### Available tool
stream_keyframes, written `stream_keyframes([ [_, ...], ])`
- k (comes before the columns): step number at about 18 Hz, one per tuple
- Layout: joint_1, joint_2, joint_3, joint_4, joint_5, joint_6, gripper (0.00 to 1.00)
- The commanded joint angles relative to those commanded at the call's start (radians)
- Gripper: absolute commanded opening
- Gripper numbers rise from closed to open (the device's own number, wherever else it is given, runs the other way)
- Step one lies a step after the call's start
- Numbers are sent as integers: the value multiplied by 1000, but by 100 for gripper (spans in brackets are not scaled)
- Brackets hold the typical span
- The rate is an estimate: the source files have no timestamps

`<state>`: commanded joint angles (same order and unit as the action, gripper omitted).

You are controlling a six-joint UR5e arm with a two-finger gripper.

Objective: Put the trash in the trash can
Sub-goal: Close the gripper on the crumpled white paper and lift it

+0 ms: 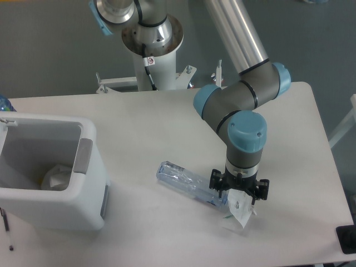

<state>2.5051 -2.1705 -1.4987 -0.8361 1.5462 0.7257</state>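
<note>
1. One black two-finger gripper [239, 190] hangs low over the table, fingers spread, gripping nothing.
2. Just under it lies the small flat clear-white printed packet [240, 208].
3. The crushed bluish clear plastic bottle [190, 183] lies alongside, cap end by the packet.
4. Well left stands the white rectangular plastic bin [50, 172].

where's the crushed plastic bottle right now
The crushed clear bluish plastic bottle lies on the white table, right of the white rectangular bin, its cap end under the gripper.
</note>
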Motion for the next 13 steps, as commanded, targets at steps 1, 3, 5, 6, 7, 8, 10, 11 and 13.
stream_keyframes([
  [1,-2,-2,2,3,3,-8,77],
  [3,-2,-2,0,3,6,-15,66],
  [5,-2,-2,2,3,6,-38,48],
  [6,-2,0,2,5,6,-46,39],
  [7,-2,0,2,3,6,-49,30],
  [8,-2,0,2,5,6,-52,23],
  [10,-2,8,2,5,6,-57,8],
  [11,-2,9,2,5,6,-60,1],
  [13,-2,9,3,5,6,-60,0],
])
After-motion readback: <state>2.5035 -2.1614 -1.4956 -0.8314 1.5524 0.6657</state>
